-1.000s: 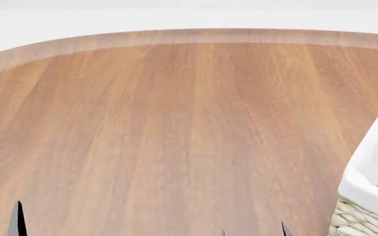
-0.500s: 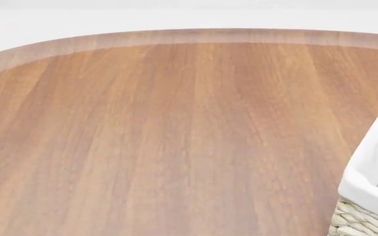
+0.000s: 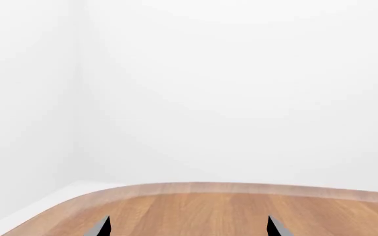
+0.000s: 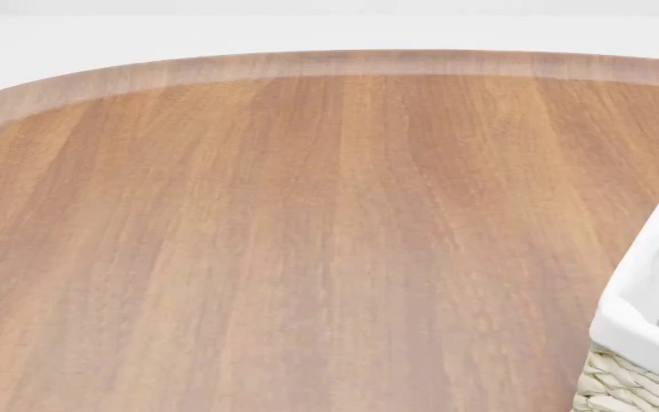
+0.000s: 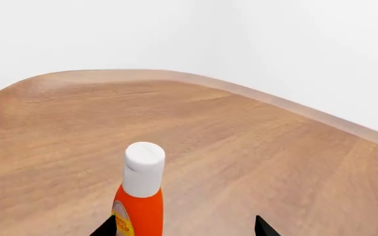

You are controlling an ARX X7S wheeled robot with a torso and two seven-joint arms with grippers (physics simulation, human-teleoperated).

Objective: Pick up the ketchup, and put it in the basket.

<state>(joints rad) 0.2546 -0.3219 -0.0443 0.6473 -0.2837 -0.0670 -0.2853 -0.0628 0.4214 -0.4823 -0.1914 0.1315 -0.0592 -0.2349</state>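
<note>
The ketchup (image 5: 138,206), an orange-red squeeze bottle with a white cap (image 5: 143,164), stands upright on the wooden table and shows only in the right wrist view. My right gripper (image 5: 185,229) is open. The bottle stands between its two dark fingertips (image 5: 263,228), close to one of them and far from the other. The basket (image 4: 650,300), cream wicker with a white cloth liner, is cut off at the head view's lower right corner. My left gripper (image 3: 187,229) is open and empty over bare table. Only a dark sliver of the left gripper shows in the head view, at the lower left corner.
The wooden table (image 4: 306,223) has a rounded far edge (image 4: 341,62) with white floor and wall beyond it. The same edge shows in the left wrist view (image 3: 241,188) and the right wrist view (image 5: 287,105).
In the head view, the dark fingertips of the right gripper at the bottom edge have slid out of the picture, and the left one has moved leftward to a sliver at the lower left corner. The basket has not moved.
</note>
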